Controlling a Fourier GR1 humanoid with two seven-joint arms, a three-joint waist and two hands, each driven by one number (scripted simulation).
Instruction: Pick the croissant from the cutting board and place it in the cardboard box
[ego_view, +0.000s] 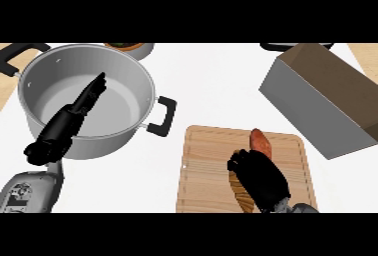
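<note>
A brown croissant (259, 140) lies lengthwise on the wooden cutting board (207, 170) at the lower middle. My right hand (258, 177) lies over the croissant's middle with its fingers curled round it; the far tip and a near part (242, 195) of the croissant show past the hand. The cardboard box (325, 95), grey outside and brown inside, stands open at the upper right, beyond the board. My left hand (74, 117) rises at the left with straight fingers, showing in front of the pot.
A large steel pot (44, 127) with black handles stands at the left, next to the board. A small bowl (129, 47) shows at the top edge behind the pot. A dark object (277, 46) peeks out behind the box.
</note>
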